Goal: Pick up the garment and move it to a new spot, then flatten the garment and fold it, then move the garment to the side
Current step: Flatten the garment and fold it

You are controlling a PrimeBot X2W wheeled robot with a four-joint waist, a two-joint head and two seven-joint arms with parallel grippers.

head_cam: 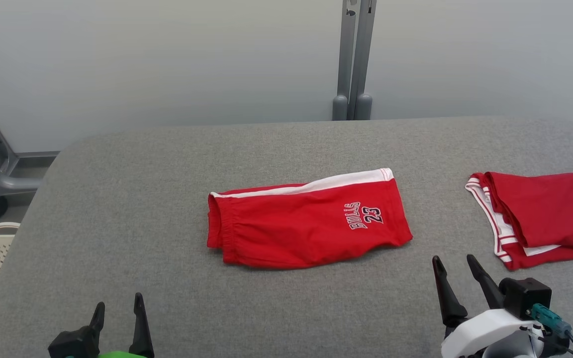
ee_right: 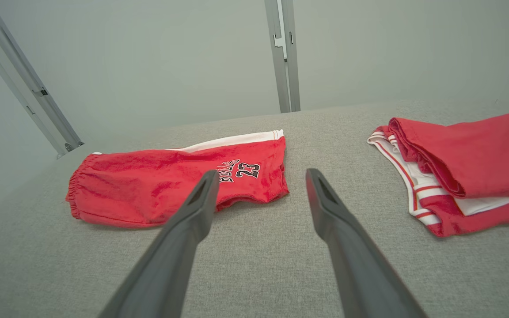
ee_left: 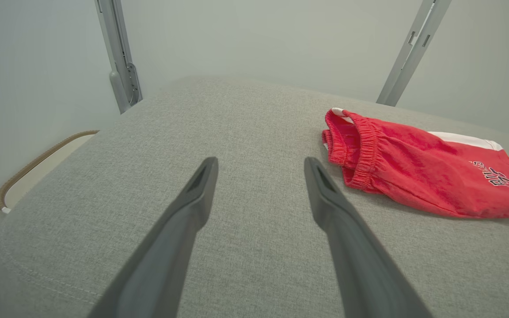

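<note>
A grey desk [head_cam: 117, 223] with two red clothes on it.
Folded red shorts [head_cam: 306, 226] lie in the middle, with a white stripe and the number 23. A folded red and white top [head_cam: 545, 214] lies well apart, by the right edge.

Two garments [head_cam: 306, 226] [head_cam: 547, 211], two end effectors [head_cam: 120, 299] [head_cam: 453, 257]

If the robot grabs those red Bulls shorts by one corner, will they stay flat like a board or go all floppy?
Probably floppy: the red shorts lie wrinkled and folded flat, so they would likely droop and unfold. Such thin cloth looks light. Pushed across the cloth-covered table, they might bunch up, not slide.
</note>
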